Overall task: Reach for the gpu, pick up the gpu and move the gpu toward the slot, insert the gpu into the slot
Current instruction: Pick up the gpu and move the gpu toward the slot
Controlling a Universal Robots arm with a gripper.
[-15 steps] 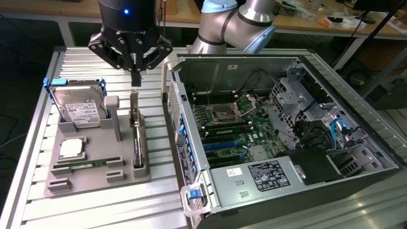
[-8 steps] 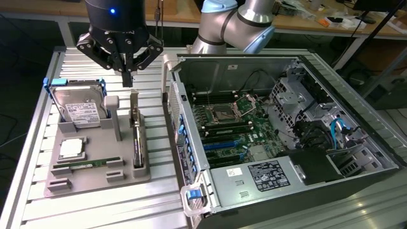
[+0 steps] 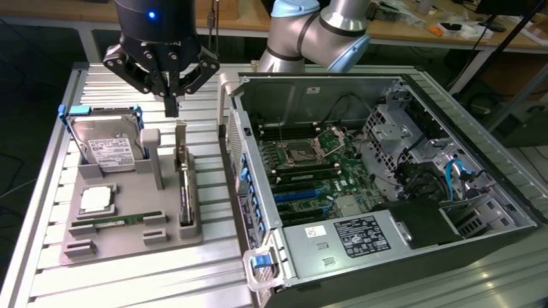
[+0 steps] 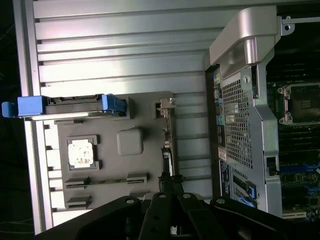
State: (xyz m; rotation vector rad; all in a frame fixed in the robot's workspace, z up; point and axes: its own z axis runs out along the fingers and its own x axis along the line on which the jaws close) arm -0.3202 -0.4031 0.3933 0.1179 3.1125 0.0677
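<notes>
The table (image 3: 128,276) is carrying two loads: the open case (image 3: 317,78) toward the exterior view's right and the grey fixture (image 3: 128,247) toward its left. A narrow strip of bare table is separating them. The case is lying with its open side up, so the motherboard (image 3: 338,170) is lying uncovered inside the case walls.

In the fixture, the hard drive (image 3: 107,144) is leaning at the far corner. The gpu (image 3: 183,186) is standing on its long edge in the fixture's groove nearest the case, with its metal bracket end pointing up at the far end. Its top edge is standing free, with open room on both flanks.

The slot (image 3: 299,191) is lying unoccupied on the motherboard, near the case wall that faces the fixture.

The gripper (image 3: 172,109) is hanging well above the middle of the gpu without touching it. Its fingers are pressing together, tips down, and are grasping nothing.
</notes>
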